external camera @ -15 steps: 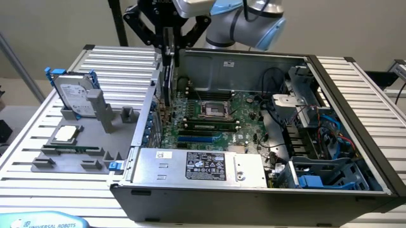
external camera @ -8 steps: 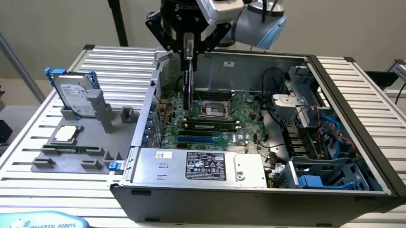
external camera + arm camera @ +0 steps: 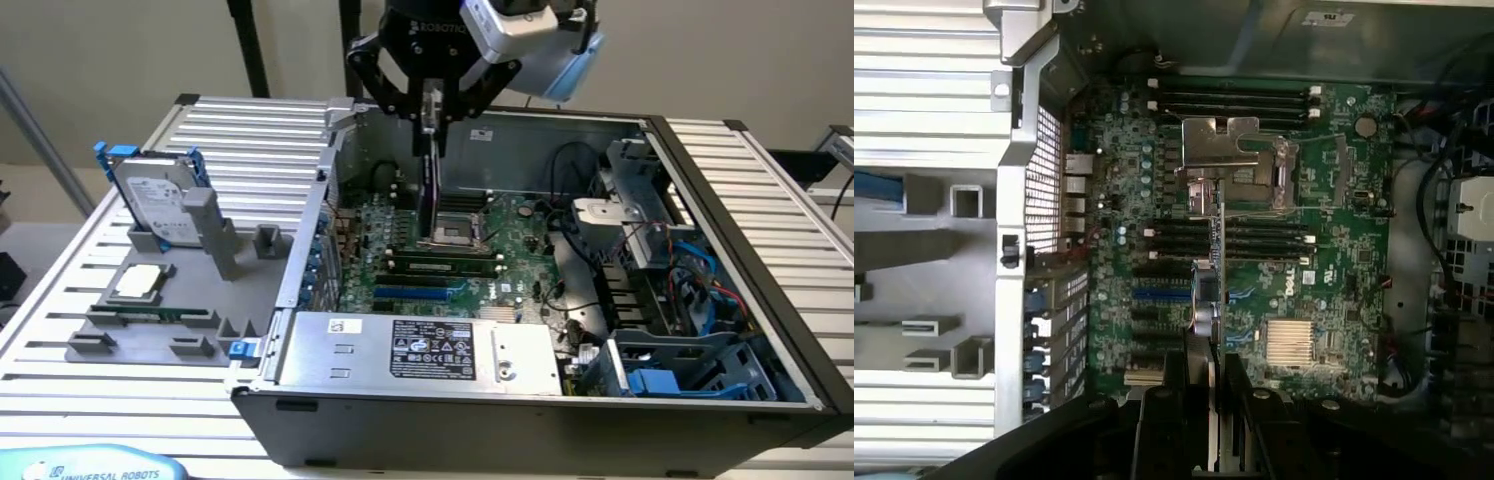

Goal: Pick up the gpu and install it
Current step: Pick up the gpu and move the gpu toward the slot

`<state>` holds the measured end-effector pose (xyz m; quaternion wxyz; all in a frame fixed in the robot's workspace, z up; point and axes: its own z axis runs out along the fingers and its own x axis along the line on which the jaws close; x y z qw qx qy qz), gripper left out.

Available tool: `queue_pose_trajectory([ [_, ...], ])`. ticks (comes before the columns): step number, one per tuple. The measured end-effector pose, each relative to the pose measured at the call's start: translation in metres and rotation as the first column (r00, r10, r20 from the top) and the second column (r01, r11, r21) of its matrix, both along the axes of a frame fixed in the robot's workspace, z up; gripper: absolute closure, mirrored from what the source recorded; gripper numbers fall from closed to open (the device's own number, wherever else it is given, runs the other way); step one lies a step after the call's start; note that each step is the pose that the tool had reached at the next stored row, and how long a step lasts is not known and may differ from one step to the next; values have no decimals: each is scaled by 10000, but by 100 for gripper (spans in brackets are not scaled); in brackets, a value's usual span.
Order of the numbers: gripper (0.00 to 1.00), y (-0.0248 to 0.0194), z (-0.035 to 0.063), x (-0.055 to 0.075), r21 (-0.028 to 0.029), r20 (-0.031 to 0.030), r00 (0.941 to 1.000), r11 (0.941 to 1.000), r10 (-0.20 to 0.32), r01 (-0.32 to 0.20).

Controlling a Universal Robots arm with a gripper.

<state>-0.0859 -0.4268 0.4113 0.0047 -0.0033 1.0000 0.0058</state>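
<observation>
My gripper (image 3: 430, 112) hangs over the open computer case (image 3: 747, 200), shut on the top edge of the gpu (image 3: 429, 190). The gpu is a thin dark card that hangs straight down, edge-on. Its lower end is just above the green motherboard (image 3: 400, 270), near the CPU socket. In the wrist view the gpu (image 3: 1218, 260) is a narrow strip running out from between my fingers (image 3: 1176, 420). There it crosses the memory slots (image 3: 1274, 240) and reaches toward the metal socket (image 3: 1239, 165). The gripper (image 3: 1212, 400) grips it on both flat sides.
A power supply (image 3: 414, 350) fills the near part of the case, with cables and a blue drive cage (image 3: 681, 370) at the exterior view's right. Outside on the slatted table a grey holder (image 3: 147, 330) carries a hard drive in a blue frame (image 3: 158, 200) and a CPU chip (image 3: 138, 283).
</observation>
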Motion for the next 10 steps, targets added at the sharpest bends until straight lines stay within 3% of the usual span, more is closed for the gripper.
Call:
queue_pose_trajectory([
  [4, 73, 42, -74, 70, 1, 0, 10000, 10000, -58, 58],
  [10, 73, 56, -183, 219, 1, -9, 9997, 9997, -248, 248],
])
